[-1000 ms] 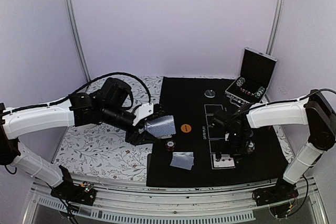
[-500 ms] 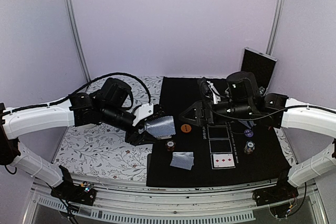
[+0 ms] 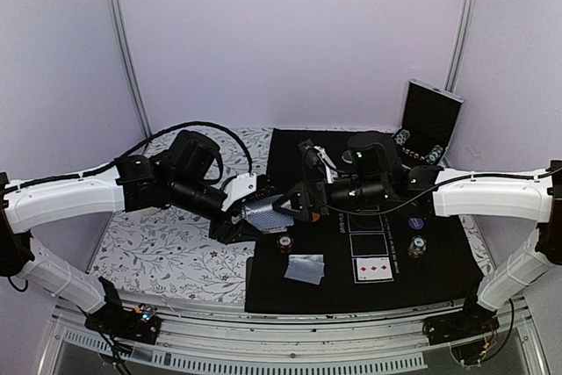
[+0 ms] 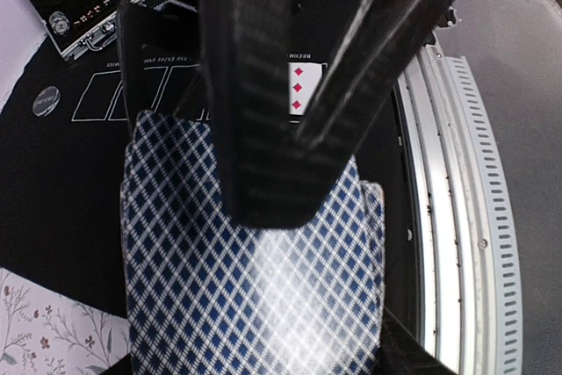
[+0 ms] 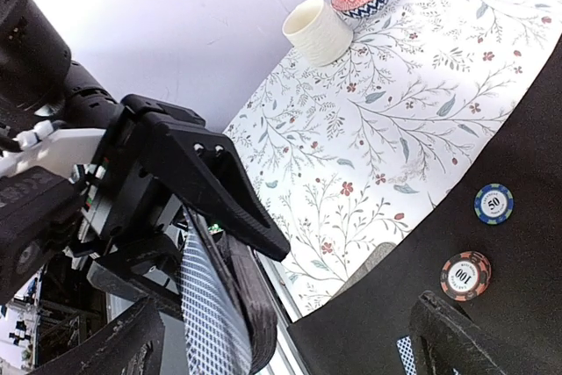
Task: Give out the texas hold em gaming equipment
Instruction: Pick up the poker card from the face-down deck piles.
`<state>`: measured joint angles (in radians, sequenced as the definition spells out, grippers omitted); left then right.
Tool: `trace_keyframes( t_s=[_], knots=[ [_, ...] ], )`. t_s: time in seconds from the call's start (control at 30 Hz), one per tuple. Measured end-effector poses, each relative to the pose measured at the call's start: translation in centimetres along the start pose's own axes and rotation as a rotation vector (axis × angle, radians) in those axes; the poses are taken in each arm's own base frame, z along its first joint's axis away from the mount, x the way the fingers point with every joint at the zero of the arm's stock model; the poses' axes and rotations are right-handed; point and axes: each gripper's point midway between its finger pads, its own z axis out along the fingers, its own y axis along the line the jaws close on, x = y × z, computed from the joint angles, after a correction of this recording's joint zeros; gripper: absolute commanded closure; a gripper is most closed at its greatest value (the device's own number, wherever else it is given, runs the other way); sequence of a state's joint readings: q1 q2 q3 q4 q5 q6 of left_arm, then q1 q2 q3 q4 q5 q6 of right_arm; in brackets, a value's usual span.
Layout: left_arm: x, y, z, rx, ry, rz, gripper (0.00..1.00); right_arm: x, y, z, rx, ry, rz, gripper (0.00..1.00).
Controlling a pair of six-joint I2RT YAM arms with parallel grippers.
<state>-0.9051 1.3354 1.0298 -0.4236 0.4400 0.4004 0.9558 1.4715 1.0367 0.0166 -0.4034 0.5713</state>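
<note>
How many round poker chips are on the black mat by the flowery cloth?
2. A blue striped round poker chip and a red striped round poker chip lie close together near the edge of the black mat. Others may be hidden.

Right hand (image 3: 292,203), jaws spread wide, reaches across toward the gripping left hand (image 3: 260,215)

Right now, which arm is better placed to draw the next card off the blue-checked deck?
Right. The right gripper, open and empty, hangs just beside the blue-checked card deck, which the left gripper is busy clamping.
</note>
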Motion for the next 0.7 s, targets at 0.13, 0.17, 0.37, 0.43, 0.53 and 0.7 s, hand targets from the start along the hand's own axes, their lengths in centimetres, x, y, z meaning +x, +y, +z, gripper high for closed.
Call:
trace_keyframes(
  t_s=[0.13,0.17,0.37,0.43,0.53,0.7],
  knots=[
    [0.0,0.0,0.0,0.0,0.0,0.0,0.42,0.5,-0.6,0.9,0.001,0.023,0.001,0.15],
    [0.0,0.0,0.0,0.0,0.0,0.0,0.42,0.6,-0.6,1.1,0.002,0.026,-0.001,0.18],
    [0.0,0.0,0.0,-0.002,0.001,0.0,0.42,0.8,-0.8,1.0,0.01,0.03,0.003,0.4],
    [0.0,0.0,0.0,-0.002,0.001,0.0,0.42,0.8,-0.8,0.7,0.017,0.028,0.005,0.46],
    [0.0,0.0,0.0,-0.003,0.001,0.0,0.42,0.5,-0.3,0.1,0.013,0.017,0.003,0.57],
    [0.1,0.1,0.0,-0.007,0.004,-0.001,0.42,0.9,-0.5,0.0,0.023,0.038,0.014,0.72]
  ],
)
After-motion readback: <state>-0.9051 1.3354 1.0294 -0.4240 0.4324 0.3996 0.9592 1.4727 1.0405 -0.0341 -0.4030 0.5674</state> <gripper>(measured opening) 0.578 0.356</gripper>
